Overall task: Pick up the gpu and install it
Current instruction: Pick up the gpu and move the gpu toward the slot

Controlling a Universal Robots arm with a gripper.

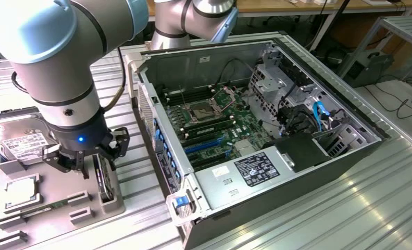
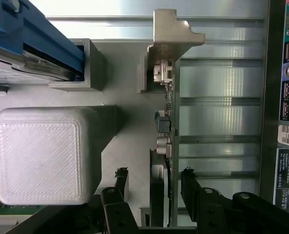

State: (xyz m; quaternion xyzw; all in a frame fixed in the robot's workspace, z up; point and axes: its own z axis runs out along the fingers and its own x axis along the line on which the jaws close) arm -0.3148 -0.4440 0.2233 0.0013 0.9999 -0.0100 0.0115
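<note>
**A:** Where's your gpu [image 2: 166, 122]?

**B:** On edge in a slot at the tray's [image 1: 53, 185] edge nearest the case [image 1: 261, 130].

**A:** And your gripper [image 2: 153, 187]?

**B:** Right over it, fingers [image 2: 189, 187] spread wide, one on either side of the card, clasping nothing. Your hard drive [image 1: 14, 139] lies at the tray's far edge. The open case stands just beside the tray.
</note>
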